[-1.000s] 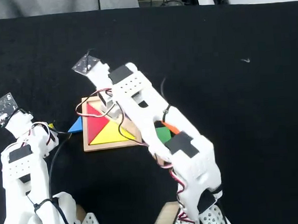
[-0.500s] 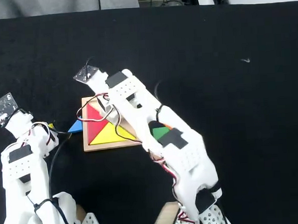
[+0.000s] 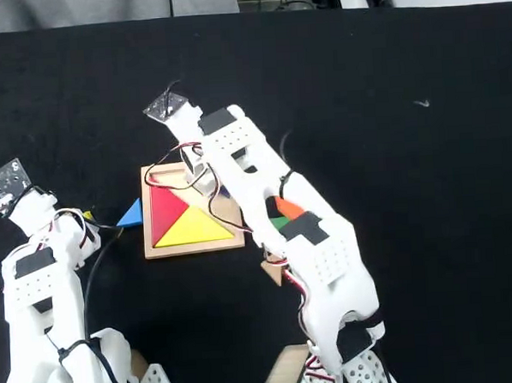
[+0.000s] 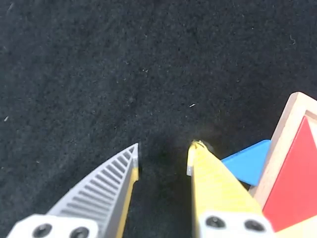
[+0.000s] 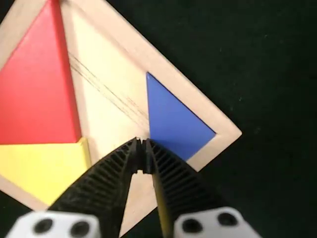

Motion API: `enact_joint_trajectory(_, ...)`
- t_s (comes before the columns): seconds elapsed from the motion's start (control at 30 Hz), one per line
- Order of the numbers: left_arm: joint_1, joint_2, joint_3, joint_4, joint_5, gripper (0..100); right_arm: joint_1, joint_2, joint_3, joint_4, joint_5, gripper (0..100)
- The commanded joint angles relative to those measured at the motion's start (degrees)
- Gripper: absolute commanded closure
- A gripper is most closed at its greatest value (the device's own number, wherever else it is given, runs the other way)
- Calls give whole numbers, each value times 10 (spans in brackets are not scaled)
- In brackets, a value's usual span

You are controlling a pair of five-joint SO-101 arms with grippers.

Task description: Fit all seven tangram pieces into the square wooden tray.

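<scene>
The black tabletop [image 3: 411, 192] is carrying the square wooden tray [image 3: 190, 249]. A large red triangle [image 3: 164, 209] and a large yellow triangle [image 3: 189, 231] are lying edge to edge inside it, and a dark blue triangle [image 5: 171, 119] is sitting in one corner. A light blue triangle [image 3: 130, 215] is lying just outside the rim. The right end effector [image 5: 142, 148] is hanging clenched over the tray's bare floor, and the left end effector [image 4: 166, 147] is hanging released near the light blue triangle.
</scene>
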Motion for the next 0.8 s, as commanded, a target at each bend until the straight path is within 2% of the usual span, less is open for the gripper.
enact_joint_trajectory(0.0, -3, -11, -3, -6, -2, 830, -28, -14, -29, 41, -1, 987)
enact_joint_trajectory(0.4, -3, -11, -3, -7, -2, 830, -81, -12, -23, 75, -4, 987)
enact_joint_trajectory(0.6, -3, -11, -3, -8, -2, 830, -55, -28, -35, 88, -4, 987)
enact_joint_trajectory(0.77, -2, -10, -3, -8, -2, 830, -28, -112, -36, 129, -3, 987)
